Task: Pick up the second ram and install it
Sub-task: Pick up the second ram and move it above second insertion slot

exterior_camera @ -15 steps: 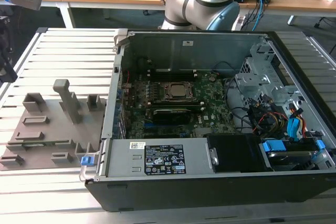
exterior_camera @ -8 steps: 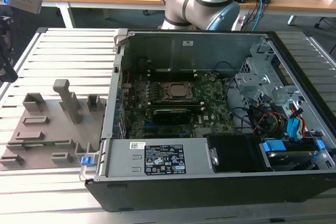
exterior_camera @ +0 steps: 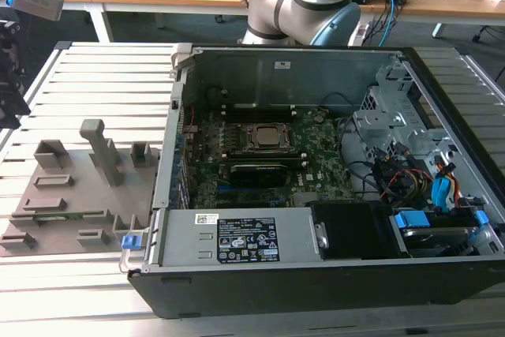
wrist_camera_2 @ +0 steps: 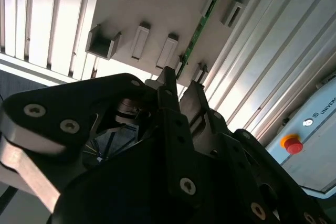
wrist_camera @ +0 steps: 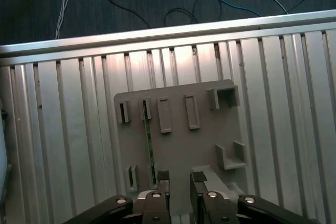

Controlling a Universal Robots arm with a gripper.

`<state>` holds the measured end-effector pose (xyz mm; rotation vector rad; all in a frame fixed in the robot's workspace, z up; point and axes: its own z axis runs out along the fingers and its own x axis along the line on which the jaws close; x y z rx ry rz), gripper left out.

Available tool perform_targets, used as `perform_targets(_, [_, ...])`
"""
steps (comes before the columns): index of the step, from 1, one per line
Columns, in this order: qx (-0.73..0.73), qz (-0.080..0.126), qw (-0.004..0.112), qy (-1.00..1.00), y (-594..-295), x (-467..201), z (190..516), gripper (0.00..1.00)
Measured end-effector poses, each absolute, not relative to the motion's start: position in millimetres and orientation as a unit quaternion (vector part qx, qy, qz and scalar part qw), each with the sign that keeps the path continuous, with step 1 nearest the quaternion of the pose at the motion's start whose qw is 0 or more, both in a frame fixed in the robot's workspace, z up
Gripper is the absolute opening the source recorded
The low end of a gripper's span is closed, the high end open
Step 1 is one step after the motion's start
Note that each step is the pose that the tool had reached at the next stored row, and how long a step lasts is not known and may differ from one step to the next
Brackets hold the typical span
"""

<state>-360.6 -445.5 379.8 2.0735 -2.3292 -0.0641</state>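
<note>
The second ram (wrist_camera: 148, 145) is a thin green stick standing on edge in the slots of a grey fixture plate (wrist_camera: 205, 145). In the second wrist view the ram (wrist_camera_2: 197, 32) runs along the plate just beyond my fingertips. My gripper (wrist_camera: 180, 179) hangs above the plate's near end, open, with nothing between its black fingers (wrist_camera: 163, 181). The ram lies just to one side of the gap between them, apart from both. In the exterior view the gripper (exterior_camera: 11, 112) is at the far left edge, above the plate (exterior_camera: 79, 187).
An open computer case (exterior_camera: 316, 274) lies at the exterior view's right of the plate, with the motherboard and CPU socket (exterior_camera: 267, 138) inside. Grey upright blocks (exterior_camera: 102, 147) stand on the plate. Everything rests on a ribbed aluminium table (wrist_camera: 68, 129). A red stop button (wrist_camera_2: 292, 144) is nearby.
</note>
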Motion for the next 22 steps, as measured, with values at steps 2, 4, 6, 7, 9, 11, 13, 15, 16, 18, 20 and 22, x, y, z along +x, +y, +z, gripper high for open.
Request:
perform_targets(2, [0.665, -0.021, 0.011, -0.747, -446, -360, 378, 0.30])
perform_targets(4, [0.665, -0.021, 0.011, -0.747, -446, -360, 376, 0.30])
perform_targets(6, [0.665, -0.021, 0.011, -0.747, -446, -361, 373, 0.30])
perform_targets(7, [0.665, -0.021, 0.011, -0.747, -446, -360, 366, 0.30])
perform_targets(9, [0.665, -0.021, 0.011, -0.747, -447, -361, 362, 0.30])
perform_targets(11, [0.665, -0.021, 0.011, -0.747, -447, -360, 360, 0.30])
perform_targets(13, [0.665, -0.021, 0.011, -0.747, -447, -360, 359, 0.30])
perform_targets(15, [0.665, -0.021, 0.011, -0.747, -447, -360, 358, 0.30])
perform_targets(16, [0.665, -0.021, 0.011, -0.747, -447, -360, 357, 0.30])
perform_targets(18, [0.665, -0.021, 0.011, -0.747, -447, -360, 355, 0.30])
perform_targets(20, [0.665, -0.021, 0.011, -0.747, -447, -360, 353, 0.30])
perform_targets(22, [0.665, -0.021, 0.011, -0.747, -447, -360, 351, 0.30])
